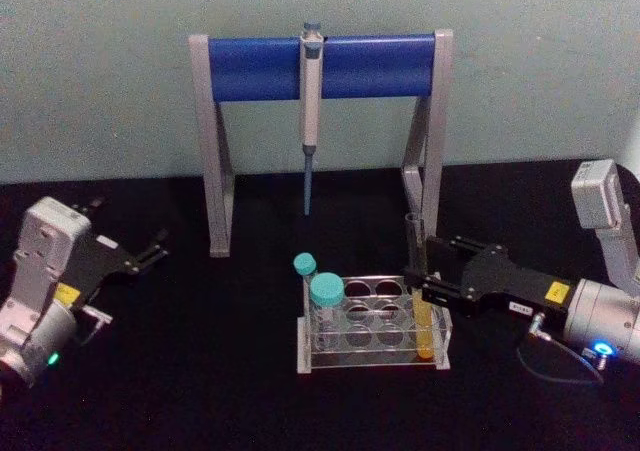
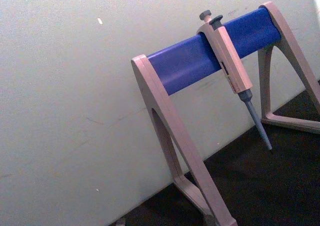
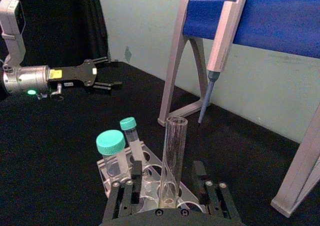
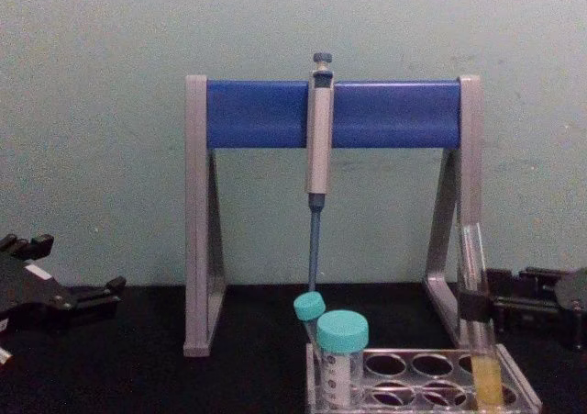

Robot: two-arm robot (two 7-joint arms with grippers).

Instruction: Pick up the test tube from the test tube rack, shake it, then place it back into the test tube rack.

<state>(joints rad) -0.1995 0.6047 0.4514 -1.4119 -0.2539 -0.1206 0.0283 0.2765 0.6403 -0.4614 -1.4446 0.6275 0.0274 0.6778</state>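
Clear glass test tube (image 1: 418, 301) stands in test tube rack (image 1: 372, 356); our right gripper (image 1: 428, 293) jaws straddle it, unclosed. Next we open further, back away. Left gripper (image 1: 150, 251) parked, jaws open.

From my seat the right tool (image 1: 424, 289) sits at the right end of the test tube rack (image 1: 372, 353), fingers either side of the test tube (image 1: 424, 316), which stands in a right-hand hole. Two teal-capped tubes (image 1: 322, 296) crowd the rack's left end, with open holes between them and the tube. Behind the rack the pipette stand (image 1: 320, 71) spans the counter (image 1: 200, 391), its right leg (image 1: 432, 171) just behind the tube (tight there), and the pipette (image 1: 310, 111) hangs mid-bar. Left tool (image 1: 150, 251) is well apart; bare counter lies between it and the rack.
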